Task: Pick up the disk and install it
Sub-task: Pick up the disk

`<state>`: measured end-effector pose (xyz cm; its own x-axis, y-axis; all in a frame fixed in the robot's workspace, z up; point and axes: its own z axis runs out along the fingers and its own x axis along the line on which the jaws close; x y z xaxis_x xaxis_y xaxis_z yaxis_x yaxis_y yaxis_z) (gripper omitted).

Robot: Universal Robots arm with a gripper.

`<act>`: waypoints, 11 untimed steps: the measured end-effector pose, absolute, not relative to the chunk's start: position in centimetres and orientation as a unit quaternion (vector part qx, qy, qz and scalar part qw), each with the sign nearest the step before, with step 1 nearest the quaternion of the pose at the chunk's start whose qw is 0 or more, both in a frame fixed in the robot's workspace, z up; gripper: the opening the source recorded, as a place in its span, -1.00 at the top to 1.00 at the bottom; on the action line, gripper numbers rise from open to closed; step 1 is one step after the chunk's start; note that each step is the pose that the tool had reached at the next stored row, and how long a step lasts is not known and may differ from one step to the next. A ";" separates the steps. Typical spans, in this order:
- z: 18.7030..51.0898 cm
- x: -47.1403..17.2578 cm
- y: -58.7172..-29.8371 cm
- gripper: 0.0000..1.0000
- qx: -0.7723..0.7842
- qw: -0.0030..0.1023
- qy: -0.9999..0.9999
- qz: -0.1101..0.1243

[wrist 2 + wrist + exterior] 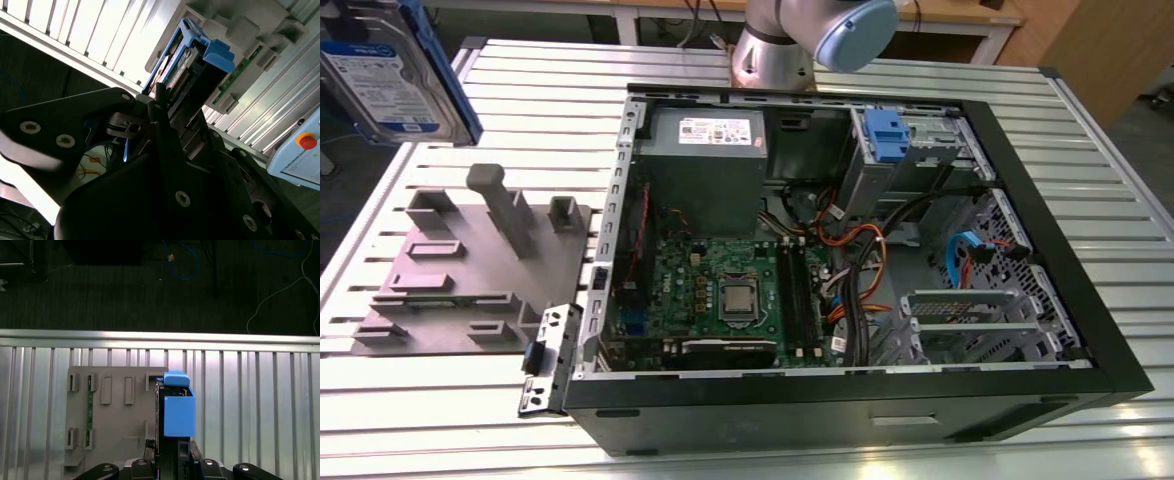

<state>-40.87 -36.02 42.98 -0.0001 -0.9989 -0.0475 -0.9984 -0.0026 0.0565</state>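
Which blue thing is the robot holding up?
The flat silver hard drive with blue plastic side rails, gripped by the end effector. The other, a blue plastic clip, sits inside the open black computer case.

Robotics lab bench: slatted aluminium table, opened computer case, grey fixture plate, robot arm base.

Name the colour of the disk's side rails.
Blue; the disk shows its rails best in the first wrist view.
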 end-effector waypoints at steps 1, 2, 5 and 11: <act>43.0 -40.9 -36.0 0.30 0.707 0.003 -0.706 -0.037; 43.1 -40.9 -36.0 0.30 0.707 0.003 -0.706 -0.037; 43.2 -40.9 -36.0 0.30 0.707 0.003 -0.706 -0.037; 43.4 -40.9 -35.9 0.30 0.707 0.003 -0.706 -0.037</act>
<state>-40.87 -35.88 43.41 -0.0001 -0.9989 -0.0476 -0.9984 -0.0026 0.0564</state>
